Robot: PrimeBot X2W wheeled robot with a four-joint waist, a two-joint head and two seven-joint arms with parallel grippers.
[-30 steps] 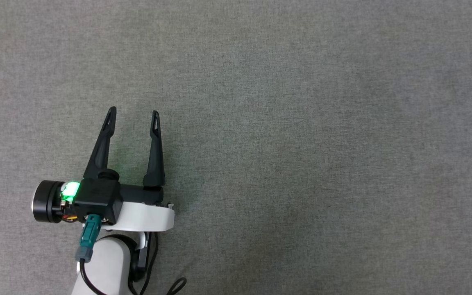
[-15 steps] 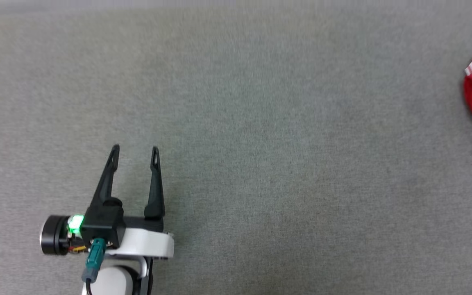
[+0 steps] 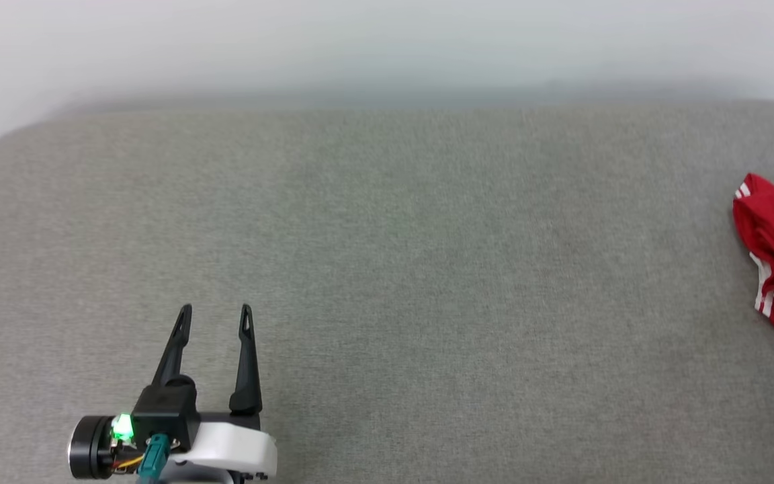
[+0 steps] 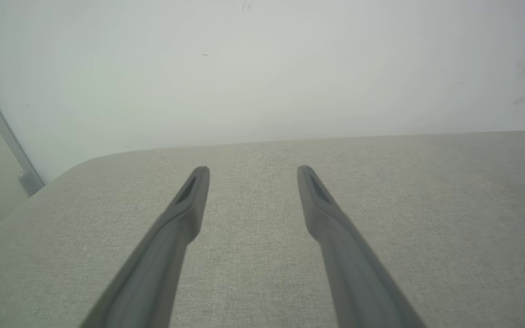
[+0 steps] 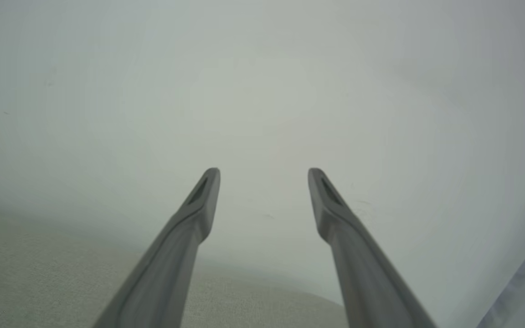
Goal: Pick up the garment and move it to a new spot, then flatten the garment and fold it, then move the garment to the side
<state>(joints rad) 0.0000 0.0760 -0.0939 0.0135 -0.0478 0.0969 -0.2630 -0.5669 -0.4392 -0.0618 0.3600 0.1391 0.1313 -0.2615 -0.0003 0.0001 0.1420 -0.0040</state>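
With the garment [image 3: 773, 259] bunched at the far right edge of the grey fabric surface [image 3: 427, 269] and both the left gripper [image 3: 215, 316] and right gripper [image 5: 264, 175] spread empty, the robot should leave it there and draw both grippers back.

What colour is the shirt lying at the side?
The garment is red with white stripes, seen best in the head view.

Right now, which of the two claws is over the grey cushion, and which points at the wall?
The left claw is over the grey cushion, open and empty. The right claw points mostly at the pale wall, also open.
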